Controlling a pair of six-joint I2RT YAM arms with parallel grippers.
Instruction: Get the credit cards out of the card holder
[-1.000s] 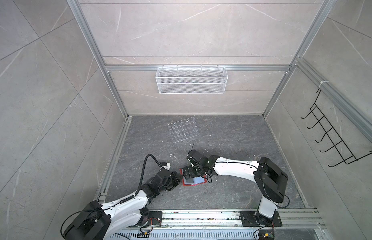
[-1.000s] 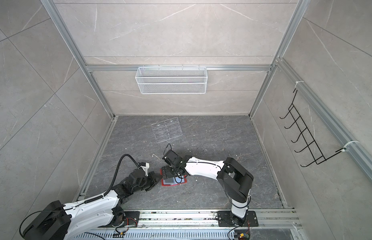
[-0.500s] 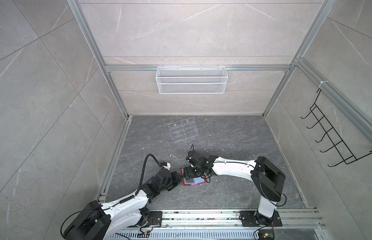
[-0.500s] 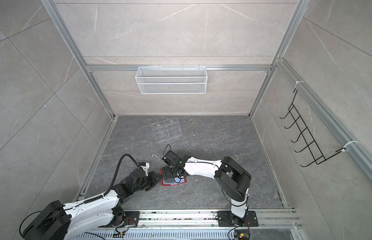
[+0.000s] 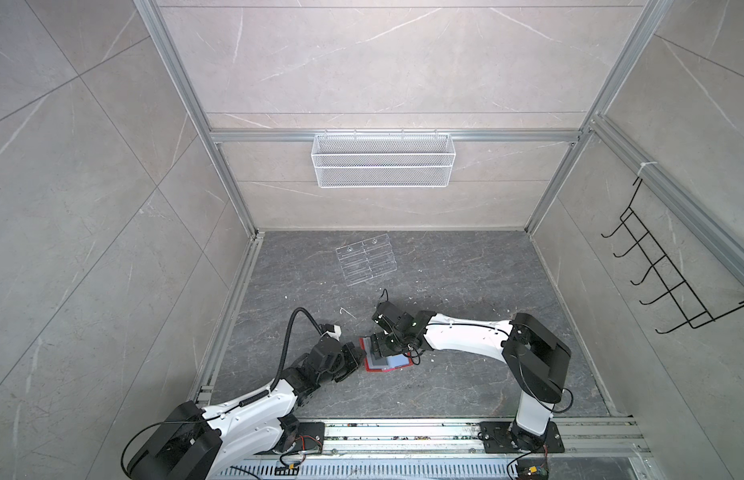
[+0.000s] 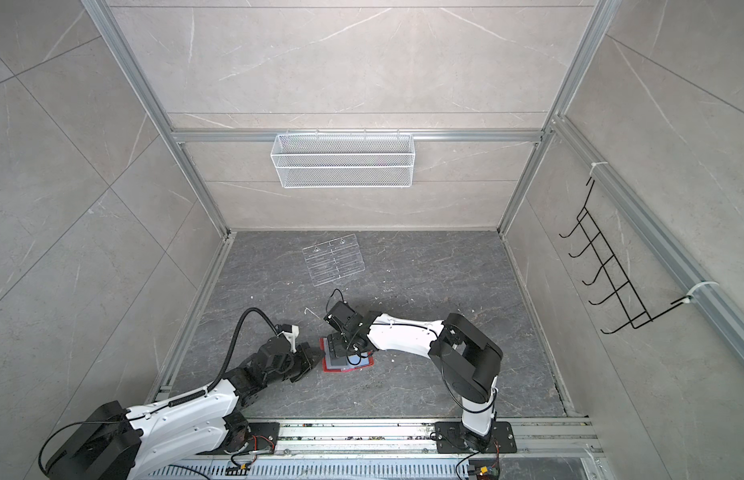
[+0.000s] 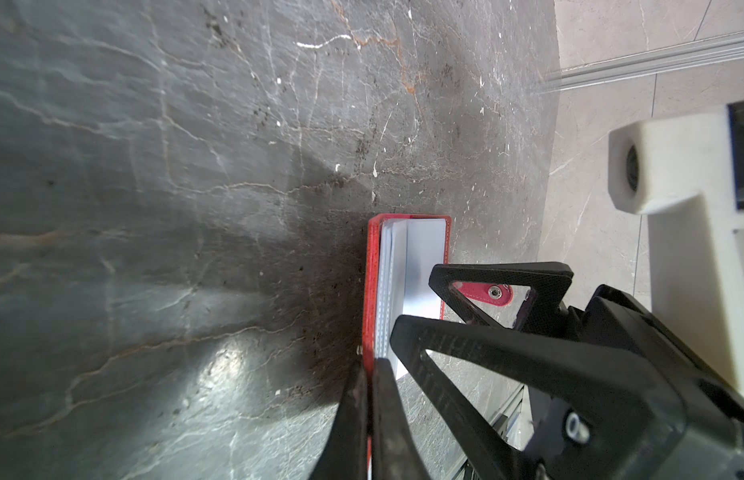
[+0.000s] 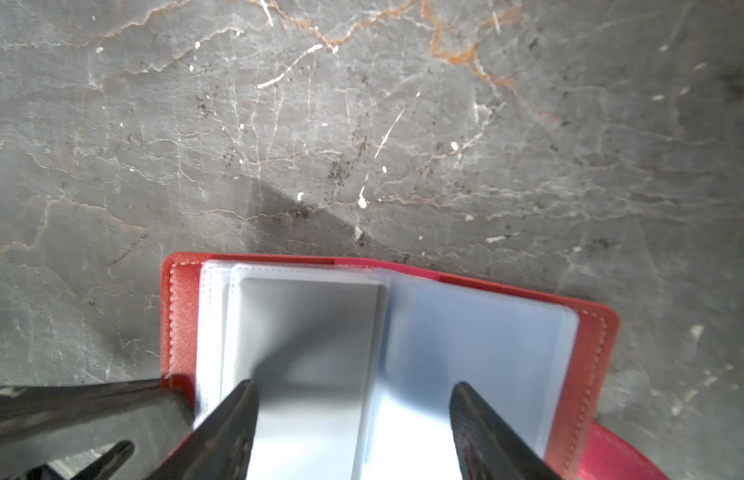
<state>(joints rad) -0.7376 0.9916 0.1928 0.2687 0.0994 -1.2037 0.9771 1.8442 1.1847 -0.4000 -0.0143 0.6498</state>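
The card holder (image 5: 393,362) lies open on the dark marble tabletop (image 5: 465,266), near the front edge and a little left of centre in both top views. Its red covers are spread flat and its clear sleeves face up.

The left claw (image 7: 369,368) is clenched on the outer edge of the left cover, with the red edge pinched between its two fingers. In the right wrist view those fingers meet the cover's left edge beside the stack of sleeves.

The right claw (image 8: 353,388) hangs just over the open pages, released, with its jaws standing well apart. One fingertip is at the left edge of the upper sleeve and the other is over the bluish page (image 8: 478,353) to its right.

Inside that upper sleeve sits a dark grey rectangle, which looks like one of the credit cards (image 8: 312,332). The view is blurred, so I cannot tell whether the fingertips touch the plastic. The snap strap (image 7: 493,293) pokes out from the right cover, toward the right arm.

Farther back, well apart from the holder, a clear acrylic rack (image 5: 367,259) lies flat on the tabletop. A white wire basket (image 5: 382,160) hangs on the far wall, and a black hook rail (image 5: 661,274) hangs on the right wall.
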